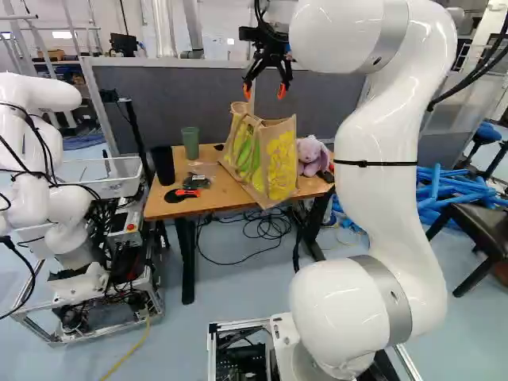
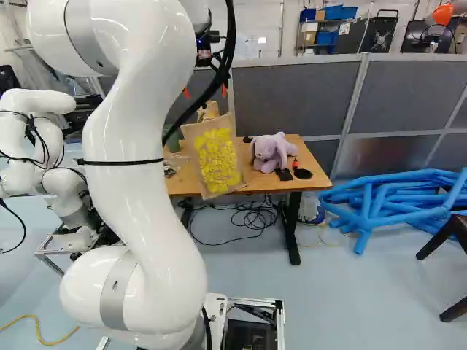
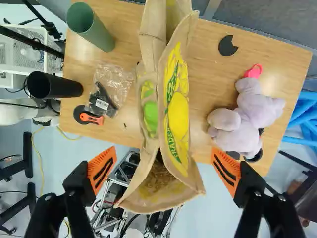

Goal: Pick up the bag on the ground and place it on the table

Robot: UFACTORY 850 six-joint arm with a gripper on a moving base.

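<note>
My gripper is above the bag in the left base view, its two fingers apart. The tan bag with yellow and green print stands upright on the wooden table, its near end reaching past the front edge. In the right base view its yellow-printed side faces the base. Seen from the wrist, the gripper is wide open, one orange pad on each side of the bag, with space between pads and bag. The bag's top gapes, showing brown contents inside; its underside is hidden.
On the table are a green cup, a black cup, a plastic packet, an orange-black tool and a purple plush toy. Another robot stands left. Blue tubes lie right; a grey partition stands behind.
</note>
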